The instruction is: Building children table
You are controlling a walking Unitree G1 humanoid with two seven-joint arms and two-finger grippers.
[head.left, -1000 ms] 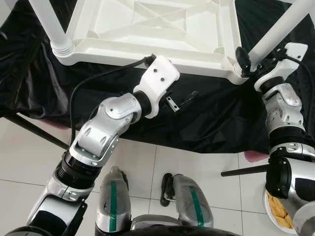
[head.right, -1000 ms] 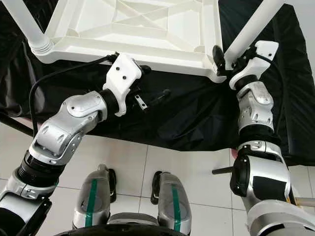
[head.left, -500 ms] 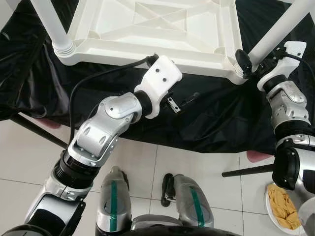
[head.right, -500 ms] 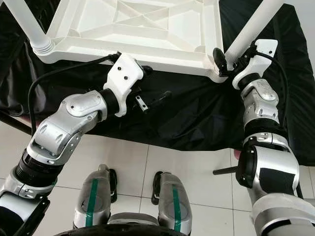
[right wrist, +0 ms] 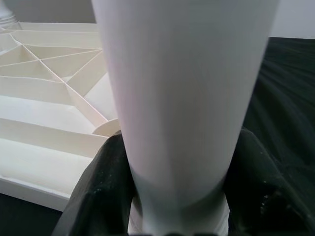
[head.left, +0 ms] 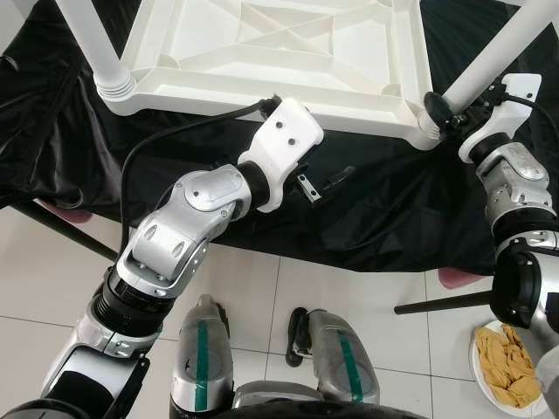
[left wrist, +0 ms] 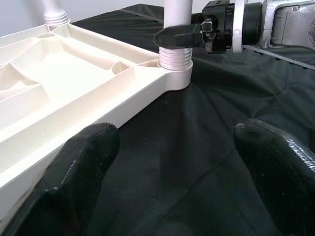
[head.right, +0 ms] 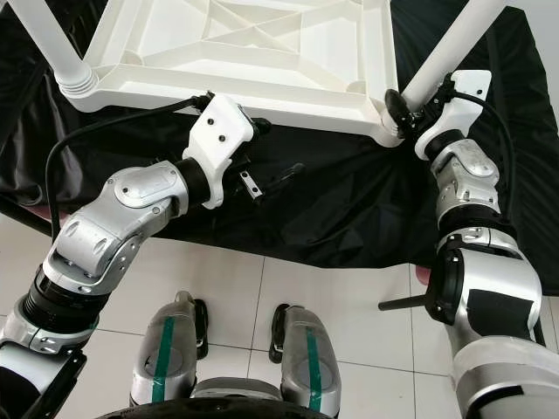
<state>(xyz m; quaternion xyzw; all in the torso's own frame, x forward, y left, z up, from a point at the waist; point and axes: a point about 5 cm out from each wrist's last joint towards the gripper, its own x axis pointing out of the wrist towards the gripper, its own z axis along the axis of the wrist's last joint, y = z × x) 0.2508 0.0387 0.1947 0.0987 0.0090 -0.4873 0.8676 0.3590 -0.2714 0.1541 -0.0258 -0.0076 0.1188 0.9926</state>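
**Right pincer on the near-right leg, left pincer standing off**

The white children's table (head.left: 271, 52) lies upside down on a black cloth (head.left: 376, 218) spread over the bench, its ribbed underside facing up. A white leg (head.left: 485, 65) stands in the near-right corner socket (head.left: 426, 131) and rises up and away from the robot, so its long axis runs roughly upright out of the socket. Another leg (head.left: 92, 39) is seated at the near-left corner.

The right pincer (head.left: 439, 106) is closed around the near-right leg just above the ribbed collar; the right wrist view shows a black finger (right wrist: 98, 187) pressed against each side of the white tube. This arm is the one at the joint, and any further seating or twisting would likely go along the leg's own axis, down into the socket.

The left pincer (head.left: 325, 179) hovers over the cloth just in front of the table's near edge, fingers (left wrist: 83, 167) spread wide and holding nothing. It points along that edge toward the gripped corner, near the frame but not touching it, and looks placed to steady the frame.
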